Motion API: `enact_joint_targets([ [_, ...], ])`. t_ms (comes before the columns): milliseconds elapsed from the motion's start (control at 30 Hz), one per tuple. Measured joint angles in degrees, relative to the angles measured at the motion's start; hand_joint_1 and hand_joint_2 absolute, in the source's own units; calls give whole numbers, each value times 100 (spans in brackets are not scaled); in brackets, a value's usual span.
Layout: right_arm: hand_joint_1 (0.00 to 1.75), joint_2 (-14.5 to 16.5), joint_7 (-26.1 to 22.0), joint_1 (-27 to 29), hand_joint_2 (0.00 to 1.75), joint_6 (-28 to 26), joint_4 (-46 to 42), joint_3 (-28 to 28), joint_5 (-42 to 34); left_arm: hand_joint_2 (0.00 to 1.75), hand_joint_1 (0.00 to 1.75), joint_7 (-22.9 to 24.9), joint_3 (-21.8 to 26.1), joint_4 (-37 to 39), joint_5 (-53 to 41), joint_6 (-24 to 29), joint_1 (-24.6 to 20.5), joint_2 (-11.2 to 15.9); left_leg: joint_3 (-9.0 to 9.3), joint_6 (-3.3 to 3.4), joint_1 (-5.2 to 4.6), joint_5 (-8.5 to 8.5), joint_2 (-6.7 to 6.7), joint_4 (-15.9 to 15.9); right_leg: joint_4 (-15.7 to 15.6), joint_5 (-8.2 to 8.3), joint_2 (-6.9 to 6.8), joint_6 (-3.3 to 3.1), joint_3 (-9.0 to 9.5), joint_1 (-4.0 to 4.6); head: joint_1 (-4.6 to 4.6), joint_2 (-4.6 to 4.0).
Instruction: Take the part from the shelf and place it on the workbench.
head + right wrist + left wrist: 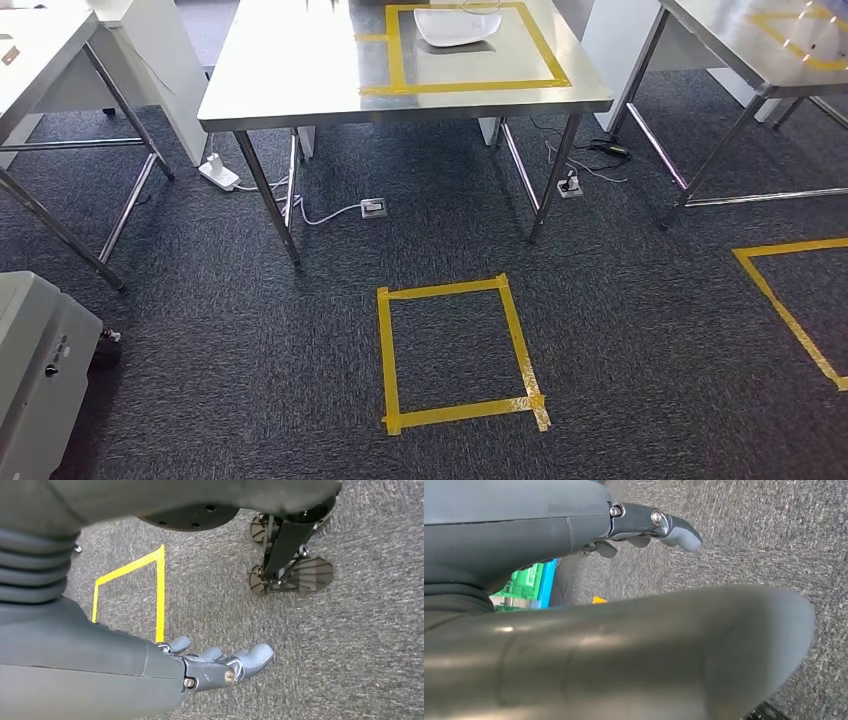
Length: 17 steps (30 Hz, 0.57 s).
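Note:
A steel workbench (300, 70) stands ahead of me, with a yellow tape rectangle (545, 60) on its top and a white dish-like object (456, 27) inside that rectangle. My left hand (649, 527) hangs over grey carpet, fingers loosely extended, holding nothing. My right hand (220, 662) also hangs above the carpet, fingers apart and empty, close to a yellow tape outline (159, 595). A green and blue crate (531, 582) peeks out behind my left arm.
A yellow tape square (455, 350) marks the carpet in front of the workbench. More steel tables stand at the left (40, 50) and right (760, 40). Power strips and cables (372, 208) lie under the bench. A grey cabinet (40, 380) sits at lower left.

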Motion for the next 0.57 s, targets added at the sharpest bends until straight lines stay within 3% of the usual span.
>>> enact_joint_targets([
  [67,0,-10,-4,25,0,1,-8,6,-8,0,0,0,-41,-51,22,0,10,16,1,-2,3,1,0,0,5,-1,0,-1,-1,3,0,0],
  [200,0,-23,-3,63,175,1,-26,18,-10,0,0,0,-80,-108,25,0,21,32,18,-3,0,2,4,14,4,2,5,2,-9,0,0,0],
  [300,0,-25,-6,205,175,3,39,22,-12,0,0,163,-91,-272,25,0,-60,57,44,51,-30,1,31,38,-16,24,25,54,-27,-23,-2,0],
  [367,0,-33,0,415,175,5,322,23,-14,0,0,611,-97,-652,23,0,-284,64,40,98,12,57,-21,-38,36,-14,11,94,-21,-17,-3,0],
  [433,0,-46,18,699,175,5,690,23,-16,0,0,775,-108,-1082,20,0,-612,66,33,135,61,125,-151,-106,399,-272,28,128,-158,-24,-1,0],
  [500,0,-57,32,974,175,5,942,25,-16,0,0,473,-126,-1361,18,0,-841,72,-3,135,65,145,-255,-98,1143,-687,68,156,-522,-54,2,0],
  [567,0,-72,35,1112,175,3,1057,25,-16,0,0,219,-136,-1490,18,0,-918,81,-31,114,67,152,-287,-81,1646,-886,79,181,-783,-77,2,0],
])
